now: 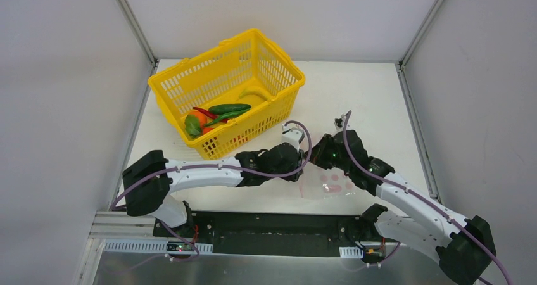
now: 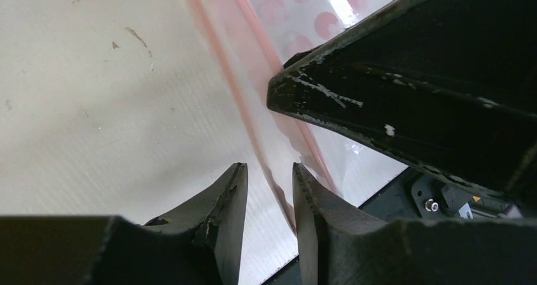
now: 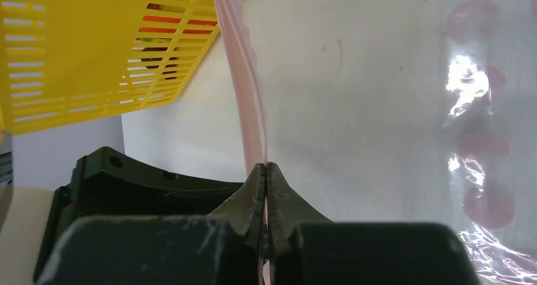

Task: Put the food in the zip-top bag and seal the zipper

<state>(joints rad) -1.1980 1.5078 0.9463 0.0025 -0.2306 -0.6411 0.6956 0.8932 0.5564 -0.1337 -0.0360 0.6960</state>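
The food lies in the yellow basket (image 1: 278, 66): green peppers (image 1: 229, 109), an orange fruit (image 1: 199, 117) and a banana (image 1: 253, 94). The zip-top bag (image 1: 332, 183), clear with pink dots, lies near the table's front edge, its zipper side raised. My right gripper (image 3: 266, 166) is shut on the pink zipper (image 3: 244, 76). My left gripper (image 2: 269, 174) stands just beside it, at the bag's left. Its jaws are narrowly apart, with the zipper strip (image 2: 237, 50) running between them. The right gripper's fingers (image 2: 380, 101) pinch the strip a little further along.
The basket (image 3: 76, 57) stands close behind both grippers, at the back left. The table's front edge and the dark base rail (image 1: 285, 234) lie right below the bag. Grey walls (image 1: 57, 76) close in the sides.
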